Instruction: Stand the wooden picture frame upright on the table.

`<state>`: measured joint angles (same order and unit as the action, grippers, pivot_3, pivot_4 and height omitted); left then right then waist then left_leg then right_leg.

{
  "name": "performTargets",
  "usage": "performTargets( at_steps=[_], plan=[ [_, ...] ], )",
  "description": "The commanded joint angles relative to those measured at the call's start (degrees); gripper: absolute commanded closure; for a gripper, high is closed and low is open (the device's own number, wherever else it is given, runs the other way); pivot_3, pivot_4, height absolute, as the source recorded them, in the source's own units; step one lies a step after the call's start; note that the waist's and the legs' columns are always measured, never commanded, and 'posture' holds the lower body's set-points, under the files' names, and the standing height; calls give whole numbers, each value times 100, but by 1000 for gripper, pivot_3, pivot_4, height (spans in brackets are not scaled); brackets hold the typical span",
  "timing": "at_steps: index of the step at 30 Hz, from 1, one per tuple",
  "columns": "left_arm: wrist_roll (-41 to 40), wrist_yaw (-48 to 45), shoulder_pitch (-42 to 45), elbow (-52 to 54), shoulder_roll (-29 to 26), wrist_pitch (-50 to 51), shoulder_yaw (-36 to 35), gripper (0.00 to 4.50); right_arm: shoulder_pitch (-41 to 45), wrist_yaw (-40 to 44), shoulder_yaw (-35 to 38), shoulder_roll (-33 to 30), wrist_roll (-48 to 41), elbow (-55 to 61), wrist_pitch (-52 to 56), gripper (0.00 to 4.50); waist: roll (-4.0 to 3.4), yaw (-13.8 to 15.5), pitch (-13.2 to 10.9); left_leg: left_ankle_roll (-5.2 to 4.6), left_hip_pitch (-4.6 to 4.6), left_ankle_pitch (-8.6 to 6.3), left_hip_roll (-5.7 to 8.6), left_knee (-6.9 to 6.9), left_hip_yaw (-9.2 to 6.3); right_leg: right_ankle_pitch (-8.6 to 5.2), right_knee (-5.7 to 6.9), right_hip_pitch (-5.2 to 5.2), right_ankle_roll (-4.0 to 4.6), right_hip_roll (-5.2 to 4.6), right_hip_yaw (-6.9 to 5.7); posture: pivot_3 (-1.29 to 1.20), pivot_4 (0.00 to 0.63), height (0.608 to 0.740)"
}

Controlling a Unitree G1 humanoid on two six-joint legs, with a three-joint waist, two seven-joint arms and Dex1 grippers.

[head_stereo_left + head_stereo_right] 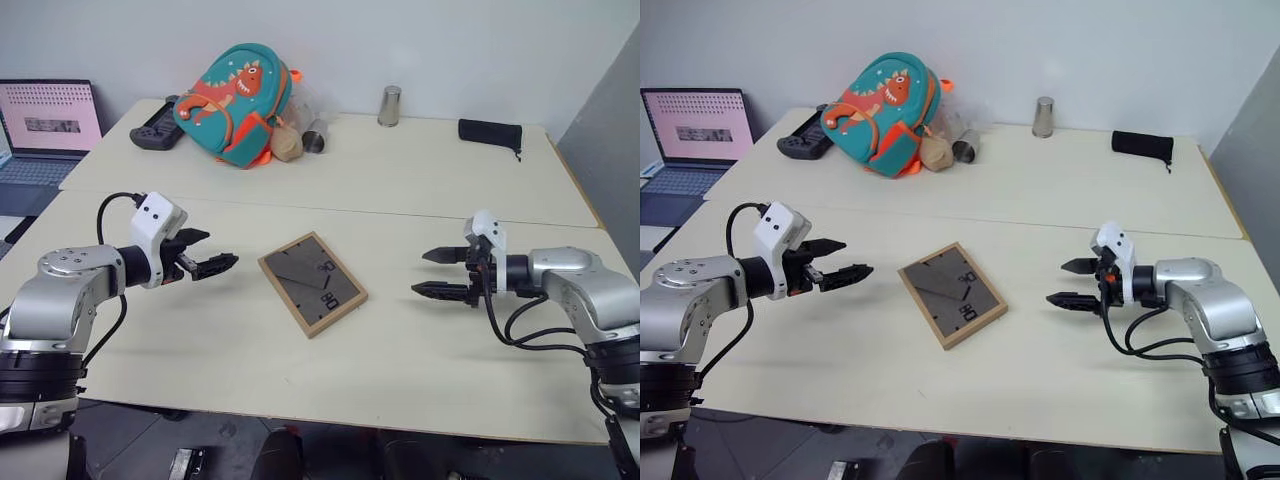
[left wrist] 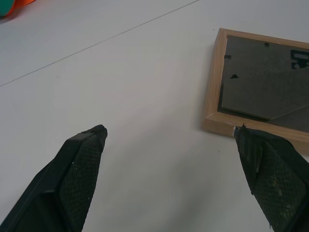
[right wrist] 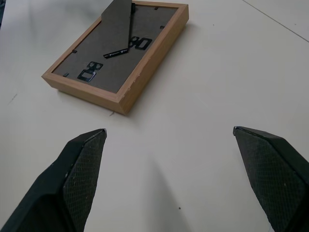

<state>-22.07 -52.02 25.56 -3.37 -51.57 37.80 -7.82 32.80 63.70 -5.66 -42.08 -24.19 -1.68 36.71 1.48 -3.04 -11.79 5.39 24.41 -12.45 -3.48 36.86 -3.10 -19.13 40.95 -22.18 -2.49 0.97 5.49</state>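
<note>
The wooden picture frame [image 1: 312,284] lies flat on the table [image 1: 420,170], grey back up — not standing yet. The left gripper [image 1: 203,258] and right gripper [image 1: 440,273] wait on its 2 sides, fingers wide open, holding nothing — probably ready to lift it.

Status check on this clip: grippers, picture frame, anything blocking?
Left gripper and right gripper open, empty, either side of the picture frame. Frame flat on the table, back panel up, untouched. Backpack far back, no obstruction.
</note>
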Motion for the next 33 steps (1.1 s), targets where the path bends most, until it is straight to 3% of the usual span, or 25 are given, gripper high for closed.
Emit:
performTargets(
  at_steps=[1,17,19,20,33],
  plan=[
    [75,45,77,120,-32,-166,-86,0,164,38,21,45,94,-45,-243,32,0,1,0,0,0,0,0,0,0,0,0,0,0,0,-1,0,150,740],
    [134,56,27,44,5,-348,-111,0,336,-39,-14,415,412,-425,-571,32,0,-10,0,0,0,0,0,1,-1,0,5,-1,1,0,-2,0,150,740],
    [110,76,49,-32,73,-411,-135,371,363,-146,-13,511,490,-545,-640,0,0,-8,0,0,0,0,0,2,-1,0,4,-1,1,-1,-1,0,150,740],
    [107,60,54,-67,99,-456,-129,488,375,-168,-22,551,514,-584,-657,400,0,-9,0,0,0,0,0,2,-1,0,5,-1,1,-1,-2,0,150,740],
    [607,15,-165,-227,258,-968,362,3329,315,-509,-353,1088,968,-771,-923,3464,0,-15,0,0,-1,0,-1,3,-1,1,10,-2,1,0,-2,0,150,740]
  ],
)
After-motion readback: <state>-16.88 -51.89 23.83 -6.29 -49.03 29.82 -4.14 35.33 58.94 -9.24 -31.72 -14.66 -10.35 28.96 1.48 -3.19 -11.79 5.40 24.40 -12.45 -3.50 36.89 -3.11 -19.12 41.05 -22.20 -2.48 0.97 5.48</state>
